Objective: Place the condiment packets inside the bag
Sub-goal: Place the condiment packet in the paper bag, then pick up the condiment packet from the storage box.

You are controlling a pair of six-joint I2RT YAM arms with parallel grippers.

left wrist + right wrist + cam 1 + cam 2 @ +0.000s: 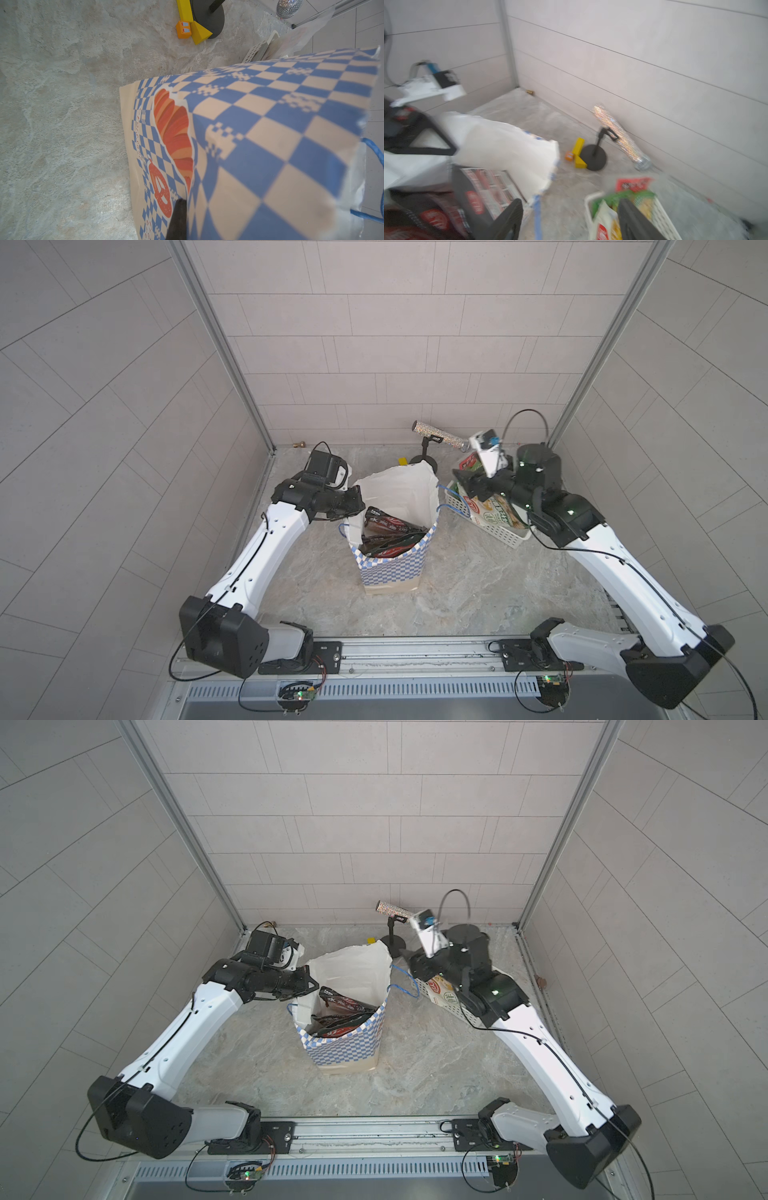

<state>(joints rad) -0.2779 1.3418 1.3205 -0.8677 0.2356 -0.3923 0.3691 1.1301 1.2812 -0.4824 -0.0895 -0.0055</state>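
The bag (395, 572) stands upright mid-table, blue-and-white checkered outside and white inside. Several dark and red-brown condiment packets (390, 531) lie inside it. My left gripper (358, 499) is shut on the bag's left rim; in the left wrist view one dark finger (178, 218) presses the checkered wall (270, 124), and the other finger is hidden behind the paper. My right gripper (571, 218) is open and holds nothing. It hangs between the bag's right rim and the white basket (515, 537). More packets (494, 510), green, red and pale, lie in that basket.
A glittery microphone (440, 435) on a black round stand sits by the back wall, behind the bag and basket. A yellow block (199, 31) and a small orange block (183, 29) lie beside the stand's base. The bag's blue cord handle (455, 499) hangs toward the basket.
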